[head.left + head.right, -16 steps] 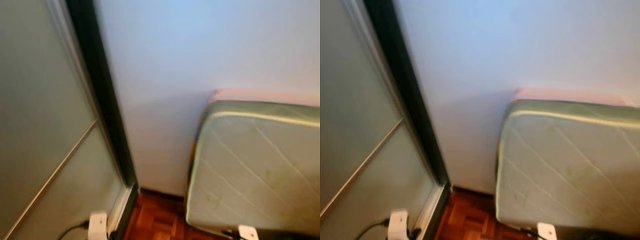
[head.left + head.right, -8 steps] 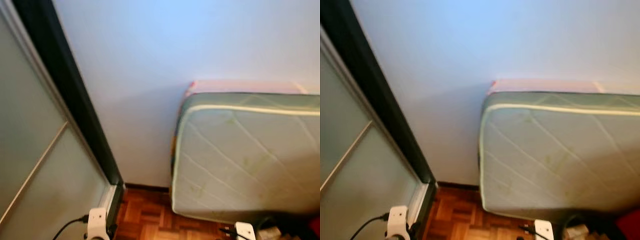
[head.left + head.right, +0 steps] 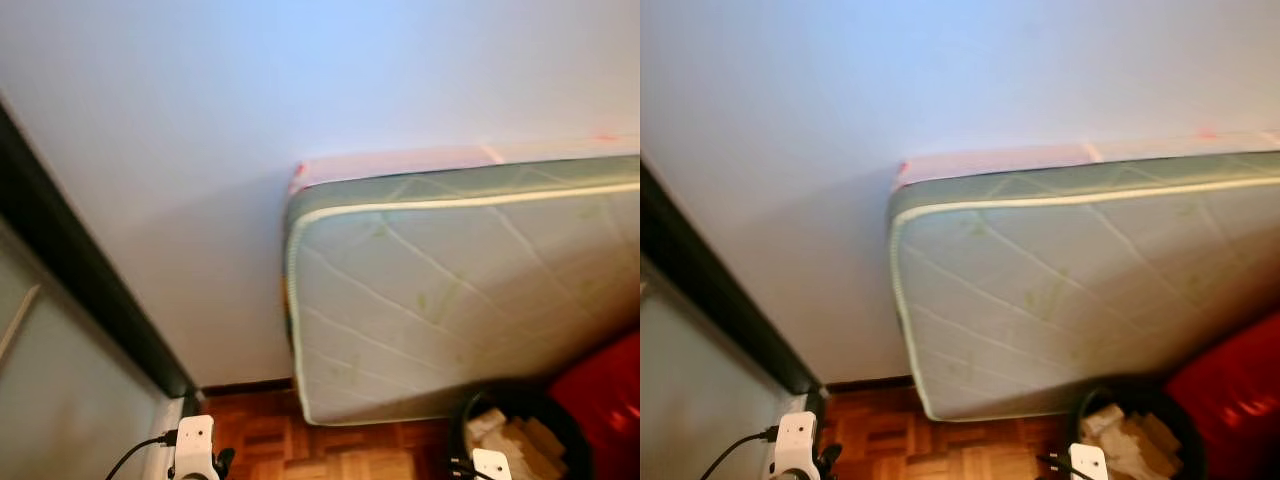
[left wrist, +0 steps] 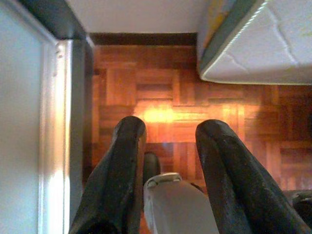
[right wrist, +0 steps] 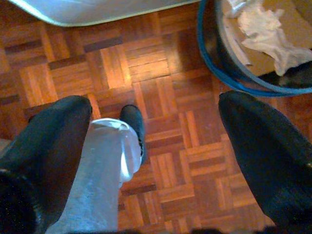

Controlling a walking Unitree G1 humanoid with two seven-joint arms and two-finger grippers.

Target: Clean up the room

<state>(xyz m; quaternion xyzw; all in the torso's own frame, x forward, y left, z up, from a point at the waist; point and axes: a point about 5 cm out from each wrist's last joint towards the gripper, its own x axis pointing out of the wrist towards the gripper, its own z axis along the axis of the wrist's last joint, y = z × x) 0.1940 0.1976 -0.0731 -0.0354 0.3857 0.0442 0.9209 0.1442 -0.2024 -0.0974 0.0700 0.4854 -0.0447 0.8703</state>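
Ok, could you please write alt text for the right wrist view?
The right end effector hangs open above parquet floor. Beyond its fingers stands a round bin holding crumpled paper, with a mattress edge nearby.

Head eyes face mattress (image 3: 450, 300); wrists overlook, seemingly closely, floor (image 5: 161, 122).

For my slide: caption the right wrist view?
Open right tool above parquet, beside a bin of paper.
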